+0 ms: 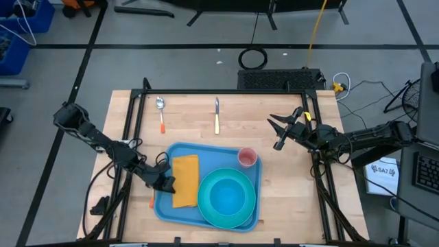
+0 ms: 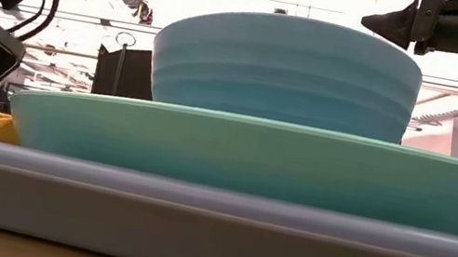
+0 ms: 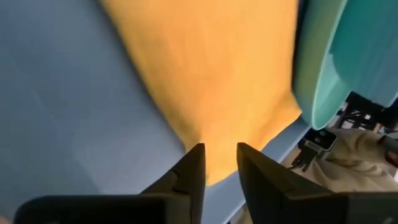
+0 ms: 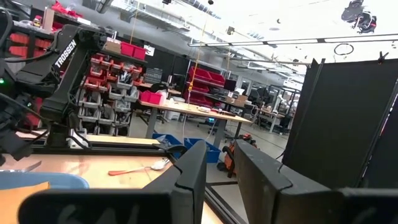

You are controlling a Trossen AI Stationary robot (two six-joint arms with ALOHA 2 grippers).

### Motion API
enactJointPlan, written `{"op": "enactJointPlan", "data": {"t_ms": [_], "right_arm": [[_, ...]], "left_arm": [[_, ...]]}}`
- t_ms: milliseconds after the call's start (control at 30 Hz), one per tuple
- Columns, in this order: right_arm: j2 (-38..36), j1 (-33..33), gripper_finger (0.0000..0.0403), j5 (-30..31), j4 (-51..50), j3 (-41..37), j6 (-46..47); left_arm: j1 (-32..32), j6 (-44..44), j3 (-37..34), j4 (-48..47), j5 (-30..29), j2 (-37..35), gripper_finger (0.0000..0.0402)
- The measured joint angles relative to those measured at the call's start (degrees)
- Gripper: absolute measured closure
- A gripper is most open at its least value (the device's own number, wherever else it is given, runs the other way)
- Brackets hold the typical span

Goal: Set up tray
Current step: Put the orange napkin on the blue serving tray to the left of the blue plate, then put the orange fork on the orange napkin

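Note:
The blue tray lies at the table's near middle. On it are a yellow napkin, a turquoise plate with a bowl in it, and a pink cup. My left gripper is low over the tray's left part. In its wrist view its fingers stand a little apart over the napkin's edge, and nothing is between them. My right gripper is open and empty, raised over the table's right part.
A spoon with an orange handle and a knife with a yellow handle lie on the bare wood at the far side. A small orange thing lies beside the tray's left rim. Bare table lies right of the tray.

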Motion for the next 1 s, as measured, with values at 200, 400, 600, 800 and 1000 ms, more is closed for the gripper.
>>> {"op": "enactJointPlan", "data": {"t_ms": [200,400,600,800,1000], "right_arm": [[0.0,0.0,0.0326,0.0,0.0,0.0,0.0],[0.0,0.0,0.0326,0.0,-0.1,0.0,0.0],[0.0,0.0,0.0326,-0.1,-0.3,0.0,0.0],[0.0,0.0,0.0326,-0.1,-0.8,0.0,0.0],[0.0,0.0,0.0326,-0.1,-1.0,0.0,0.0]], "left_arm": [[-0.9,-4.0,0.0,-0.7,1.0,0.0,0.0297],[-2.4,-6.3,2.1,-5.2,-0.8,0.0,0.0316],[-3.5,-10.7,9.2,-24.5,2.1,0.0,0.0334],[-3.8,-13.6,17.9,-44.6,-3.5,0.0,0.0335],[-3.8,-17.6,21.5,-57.1,-3.9,0.0,0.0335]]}}
